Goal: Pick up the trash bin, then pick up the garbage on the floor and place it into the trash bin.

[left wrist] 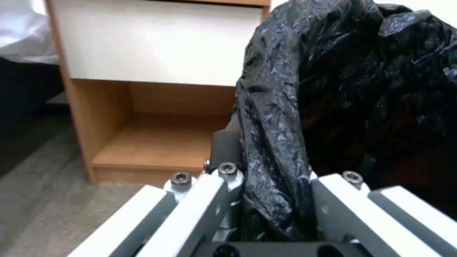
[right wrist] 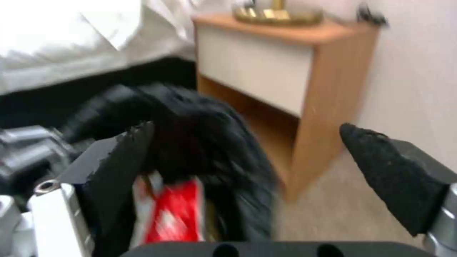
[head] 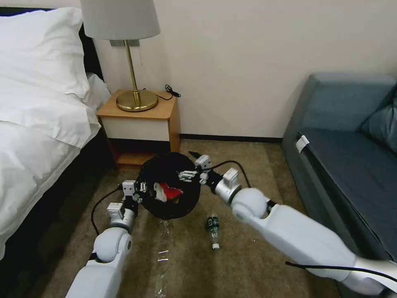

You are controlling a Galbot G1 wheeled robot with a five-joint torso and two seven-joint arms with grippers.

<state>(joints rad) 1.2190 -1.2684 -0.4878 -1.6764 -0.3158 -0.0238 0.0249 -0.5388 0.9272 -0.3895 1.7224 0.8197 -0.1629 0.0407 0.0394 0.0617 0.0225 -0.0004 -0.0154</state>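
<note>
Near the nightstand (head: 140, 120), I have the left tool (head: 145, 191) clamped on the left rim of the trash bin (head: 171, 190), red-and-white wrapper (head: 168, 193) inside. My right tool (head: 194, 169) hangs open-fingered over the bin's far right rim. Just near-right of the bin, the small bottle (head: 213, 230) lies on the carpet, long axis near-to-far, closest to my right arm.

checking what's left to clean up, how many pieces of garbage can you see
2: a red-and-white wrapper inside the trash bin, and a small bottle lying on the carpet in front of the bin. More may be hidden inside the black bag.
</note>
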